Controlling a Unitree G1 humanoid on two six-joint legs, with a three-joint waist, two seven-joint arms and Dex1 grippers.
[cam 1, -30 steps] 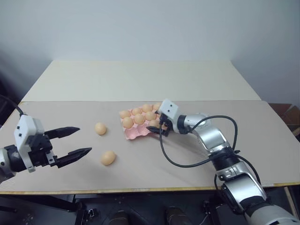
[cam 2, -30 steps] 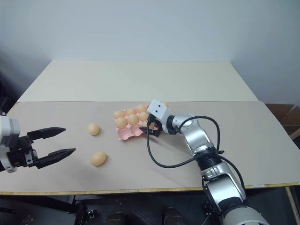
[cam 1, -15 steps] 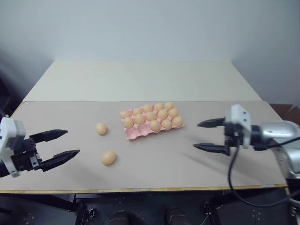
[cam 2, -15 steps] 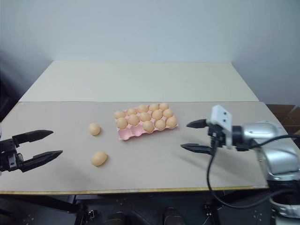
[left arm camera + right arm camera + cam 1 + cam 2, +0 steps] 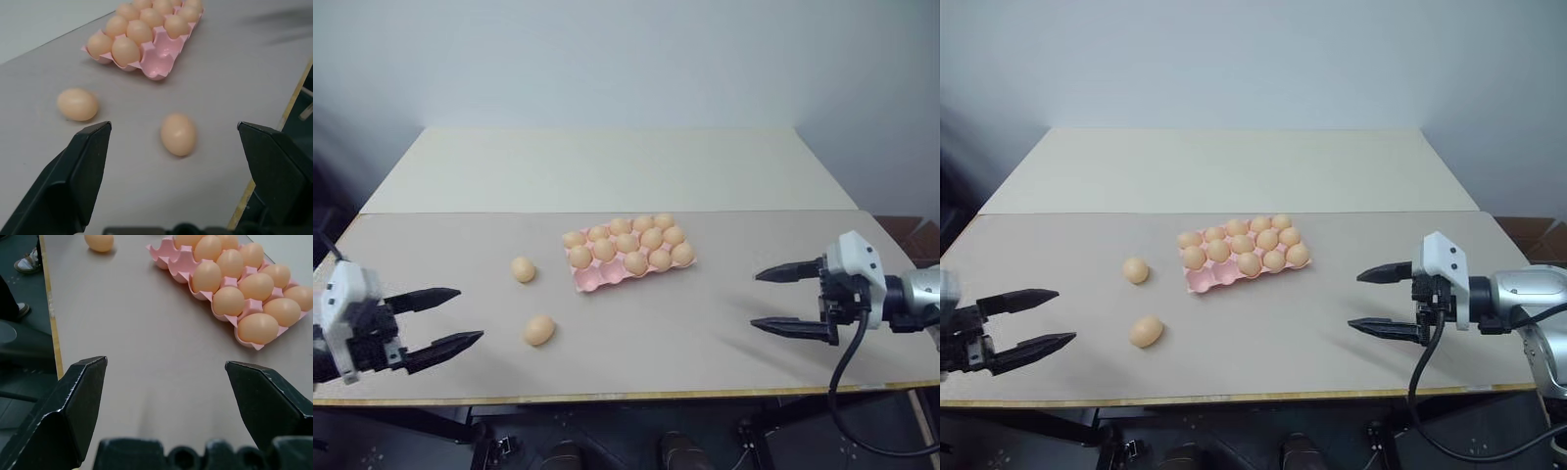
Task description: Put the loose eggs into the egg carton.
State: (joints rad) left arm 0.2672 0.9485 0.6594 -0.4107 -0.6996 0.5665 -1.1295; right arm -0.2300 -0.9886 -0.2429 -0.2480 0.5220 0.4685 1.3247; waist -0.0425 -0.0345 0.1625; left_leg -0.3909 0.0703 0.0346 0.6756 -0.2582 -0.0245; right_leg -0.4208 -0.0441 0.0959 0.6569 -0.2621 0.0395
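My left end effector and right end effector both hang spread wide and empty. Two smooth orange-tan loose eggs lie on the beige surface, left of the pink moulded egg carton, nearly full.

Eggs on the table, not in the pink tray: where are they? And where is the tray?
far loose egg (image 5: 523,269), left eye view, its middle
near loose egg (image 5: 539,329), left eye view, its middle
egg carton (image 5: 595,281), left eye view, its empty near-left cups

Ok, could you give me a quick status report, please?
Both claws open, empty: left, right. Two loose eggs left of egg carton. Nothing in the way.
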